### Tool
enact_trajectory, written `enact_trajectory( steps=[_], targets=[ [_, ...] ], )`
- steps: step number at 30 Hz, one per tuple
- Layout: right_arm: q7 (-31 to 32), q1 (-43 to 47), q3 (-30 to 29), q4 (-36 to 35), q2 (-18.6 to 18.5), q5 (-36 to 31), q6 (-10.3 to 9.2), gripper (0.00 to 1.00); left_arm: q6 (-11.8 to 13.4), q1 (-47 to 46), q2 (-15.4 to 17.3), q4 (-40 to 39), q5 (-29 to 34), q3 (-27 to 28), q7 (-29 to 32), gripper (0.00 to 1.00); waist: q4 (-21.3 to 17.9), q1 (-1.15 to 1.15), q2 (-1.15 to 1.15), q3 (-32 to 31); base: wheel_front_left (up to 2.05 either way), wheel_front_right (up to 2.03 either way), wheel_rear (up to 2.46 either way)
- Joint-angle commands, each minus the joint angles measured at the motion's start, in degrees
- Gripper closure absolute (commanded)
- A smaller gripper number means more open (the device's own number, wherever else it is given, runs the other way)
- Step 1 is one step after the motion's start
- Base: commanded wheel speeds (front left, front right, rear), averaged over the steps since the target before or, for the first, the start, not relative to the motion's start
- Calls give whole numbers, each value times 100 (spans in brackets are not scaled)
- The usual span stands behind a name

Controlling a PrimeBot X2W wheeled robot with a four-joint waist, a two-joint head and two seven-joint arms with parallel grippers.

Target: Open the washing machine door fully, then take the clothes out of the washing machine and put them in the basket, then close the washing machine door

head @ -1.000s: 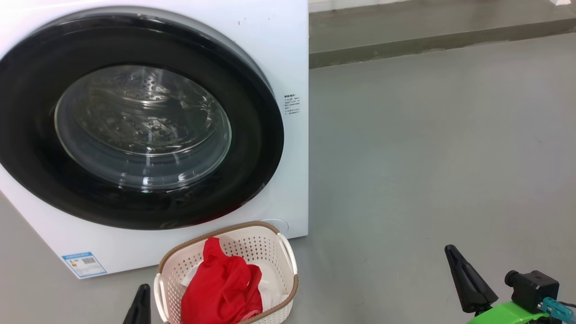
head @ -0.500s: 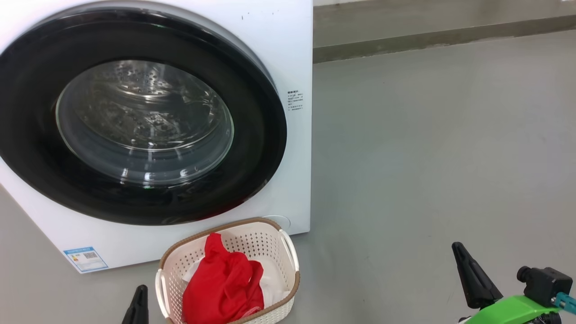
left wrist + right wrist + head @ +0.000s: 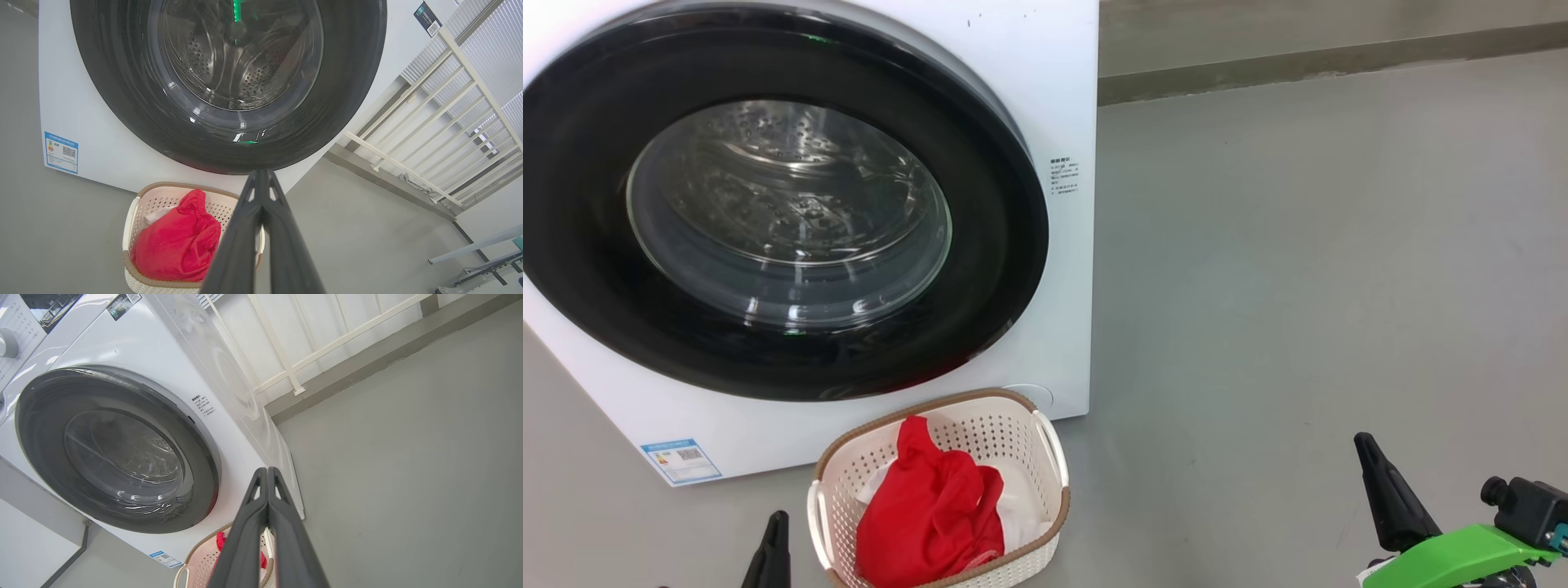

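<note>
The job looks all but finished. The washing machine door (image 3: 768, 204) lies flat against the front of the washing machine (image 3: 1058, 73), filling the 10 o'clock part of the head view, with no gap visible around its black rim; whether the latch has actually caught cannot be told. Through the glass, the drum (image 3: 253, 77) shows bare perforated steel and no red fabric, so the unloading step seems complete. The clothes (image 3: 931, 514), a red heap over some white cloth, sit inside the basket (image 3: 1062, 502), which stands on the grey floor (image 3: 1298, 286) just in front of the machine, at about 5 o'clock from the door and close to the machine's lower corner. The left pincer (image 3: 776, 527) hangs at 7 o'clock in the head view, just beside the basket's left handle but apart from it, clenched with its two fingers pressed together and nothing between them. The right pincer (image 3: 1372, 457) sits at 4 o'clock, well apart from basket and machine, likewise clenched and empty. By this reading, nothing is left beyond confirming the door is properly shut and resting the arms.
</note>
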Motion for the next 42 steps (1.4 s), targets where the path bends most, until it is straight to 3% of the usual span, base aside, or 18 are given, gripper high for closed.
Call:
enact_trajectory(
  steps=[1,42],
  targets=[
    [27,-323,-18,-132,-40,149,-2,100,-14,-315,56,-117,-183,92,37,100,7,-1,0,8,0,0,0],
    [702,-560,-441,-112,209,2309,-4,100,-27,-664,79,9,-2673,195,697,100,152,-1,0,199,0,0,0]
  ],
)
